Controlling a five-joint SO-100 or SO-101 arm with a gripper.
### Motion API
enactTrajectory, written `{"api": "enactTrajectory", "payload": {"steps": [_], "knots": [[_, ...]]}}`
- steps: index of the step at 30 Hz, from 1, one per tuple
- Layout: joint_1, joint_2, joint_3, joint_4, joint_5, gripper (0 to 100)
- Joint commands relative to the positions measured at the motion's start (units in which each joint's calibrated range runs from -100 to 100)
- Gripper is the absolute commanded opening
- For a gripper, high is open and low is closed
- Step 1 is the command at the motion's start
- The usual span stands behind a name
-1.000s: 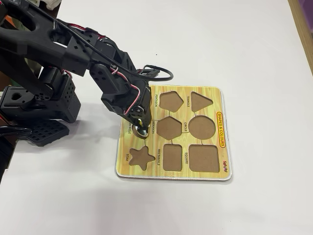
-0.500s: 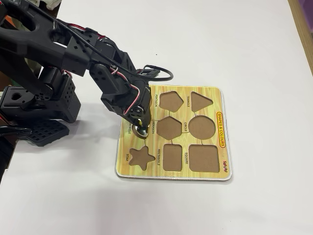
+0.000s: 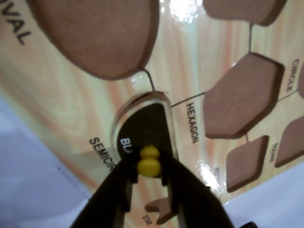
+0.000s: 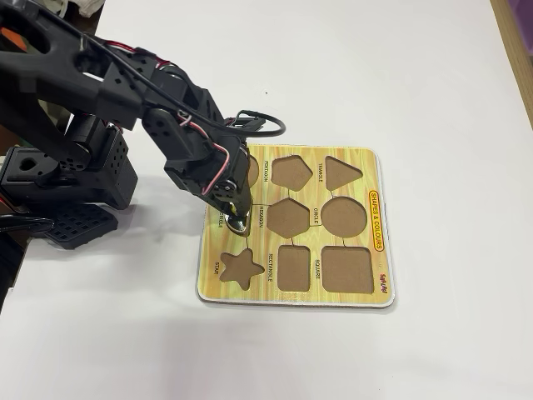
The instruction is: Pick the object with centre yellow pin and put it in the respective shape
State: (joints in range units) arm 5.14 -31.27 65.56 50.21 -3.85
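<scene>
Hand: the hand (image 3: 149, 176) comes up from the bottom edge of the wrist view, its two dark fingers closed on the yellow knob of the semicircle piece (image 3: 142, 126); in the fixed view the hand (image 4: 236, 218) points down at the left-centre part of the board.
Piece: black with a tan rim, lying in the semicircle cutout (image 3: 142, 97) beside the SEMICIRCLE label (whether it sits fully flush cannot be told), lower centre of the wrist view.
Board: the shape board (image 4: 366, 158) is yellow wood-grain, lying flat at centre right of the fixed view; its other cutouts show brown and unfilled, among them the oval cutout (image 3: 95, 33) at upper left of the wrist view and the hexagon cutout (image 3: 242, 95) at right.
Surface: the tabletop (image 4: 375, 75) is plain white and matte, filling most of the fixed view (soft shadow under the arm and board).
Room: a strip of tan surface (image 4: 516, 50) along the upper right edge; the arm's black base (image 4: 67, 175) stands at the left edge.
</scene>
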Motion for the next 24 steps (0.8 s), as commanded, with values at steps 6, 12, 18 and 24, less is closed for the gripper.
{"api": "enactTrajectory", "payload": {"steps": [6,12,18,24], "knots": [[0.52,-1.78,0.00,1.82,-0.28,4],[0.52,-2.45,1.44,2.34,0.24,22],[0.32,-2.54,0.81,1.47,0.19,23],[0.32,-2.70,0.36,-2.50,-0.28,22]]}}
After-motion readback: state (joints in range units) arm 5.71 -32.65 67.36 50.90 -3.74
